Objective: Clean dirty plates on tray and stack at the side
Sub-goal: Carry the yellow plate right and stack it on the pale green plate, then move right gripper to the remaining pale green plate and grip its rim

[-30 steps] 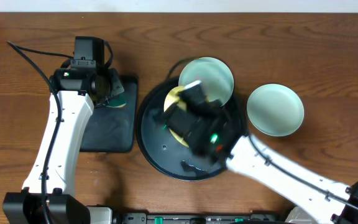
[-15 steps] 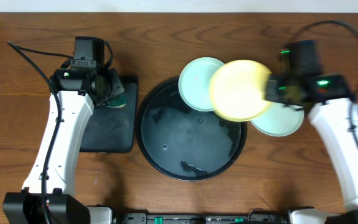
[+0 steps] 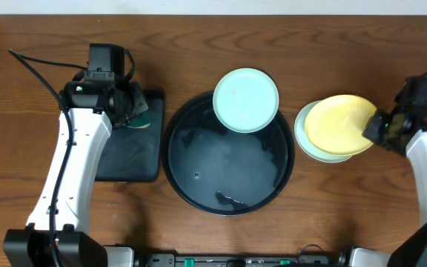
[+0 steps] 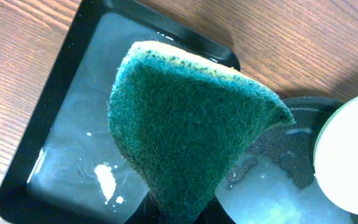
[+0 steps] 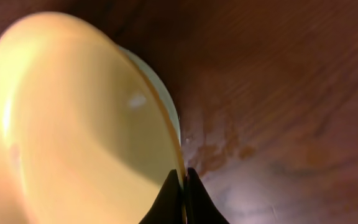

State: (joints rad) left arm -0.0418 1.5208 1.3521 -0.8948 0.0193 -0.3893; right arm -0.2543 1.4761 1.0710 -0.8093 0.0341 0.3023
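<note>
The round black tray point(image 3: 199, 174) lies mid-table, wet. One mint plate point(image 3: 245, 99) rests on its far rim. A second mint plate point(image 3: 310, 145) lies on the table to the right. My right gripper point(image 3: 374, 126) is shut on the rim of the yellow plate point(image 3: 338, 124), holding it tilted just over that second mint plate; in the right wrist view the yellow plate point(image 5: 67, 124) fills the left, pinched between the fingers point(image 5: 182, 183). My left gripper point(image 3: 130, 111) is shut on the green sponge point(image 4: 185, 124) over the rectangular tray.
The small rectangular black tray point(image 3: 128, 156) holds soapy water left of the round tray, also in the left wrist view point(image 4: 61, 124). Bare wooden table point(image 3: 332, 44) surrounds everything. A cable runs at the far left point(image 3: 32, 67).
My right arm carried the yellow plate off the round tray, across to the right, and now holds it over the mint plate on the table. The left arm has not moved.
</note>
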